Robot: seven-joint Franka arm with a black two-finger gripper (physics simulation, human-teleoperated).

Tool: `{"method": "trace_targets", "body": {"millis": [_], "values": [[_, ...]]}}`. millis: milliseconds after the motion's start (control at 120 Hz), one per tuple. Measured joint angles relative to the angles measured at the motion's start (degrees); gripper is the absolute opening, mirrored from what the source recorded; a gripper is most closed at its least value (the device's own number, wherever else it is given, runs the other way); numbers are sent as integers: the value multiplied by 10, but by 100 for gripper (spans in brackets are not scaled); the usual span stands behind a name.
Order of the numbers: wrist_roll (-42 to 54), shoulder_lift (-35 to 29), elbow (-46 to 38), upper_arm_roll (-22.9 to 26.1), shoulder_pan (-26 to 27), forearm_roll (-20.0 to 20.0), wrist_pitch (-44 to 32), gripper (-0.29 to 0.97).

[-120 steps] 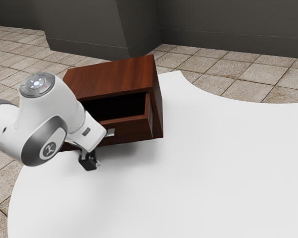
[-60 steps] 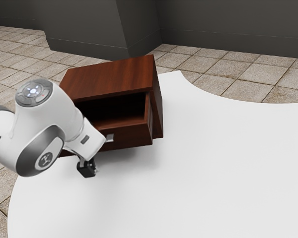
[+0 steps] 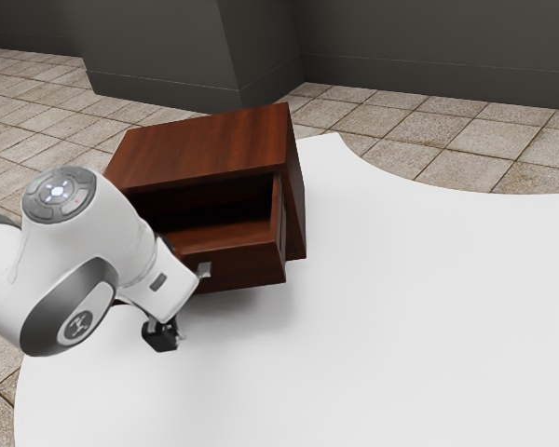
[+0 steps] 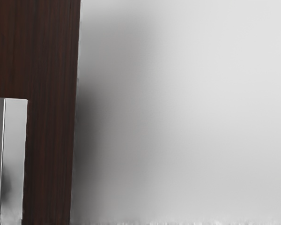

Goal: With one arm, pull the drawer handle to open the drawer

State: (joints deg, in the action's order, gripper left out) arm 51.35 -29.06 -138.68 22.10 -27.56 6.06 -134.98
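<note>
Judging by its build, your dark red-brown wooden drawer (image 3: 247, 261), standing partly out of the matching cabinet (image 3: 214, 149), is stiff and slides heavily; grip its slick silver metal handle (image 3: 203, 270) squarely. Whether the black tool (image 3: 161, 337), low before the cabinet, holds anything, you cannot tell.

drawer (image 3: 242, 263): slid further out | arm (image 3: 84, 270): drawn back, lower

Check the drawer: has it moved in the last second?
Yes. The drawer has slid farther out of the fixed cabinet, toward the exterior view's lower left.
</note>
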Motion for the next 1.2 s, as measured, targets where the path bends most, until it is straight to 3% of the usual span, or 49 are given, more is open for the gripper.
{"method": "trace_targets", "body": {"millis": [267, 375, 775, 917, 1200], "values": [[-8, -8, -3, -1, 5, -3, 1, 61], [-10, -21, -1, -5, 5, -3, 3, 54], [-10, -47, 15, -6, 18, -9, 22, 66], [-8, -31, 108, -7, 18, -7, 66, 67], [-16, 19, 297, -29, 9, -32, 241, 68]]}}
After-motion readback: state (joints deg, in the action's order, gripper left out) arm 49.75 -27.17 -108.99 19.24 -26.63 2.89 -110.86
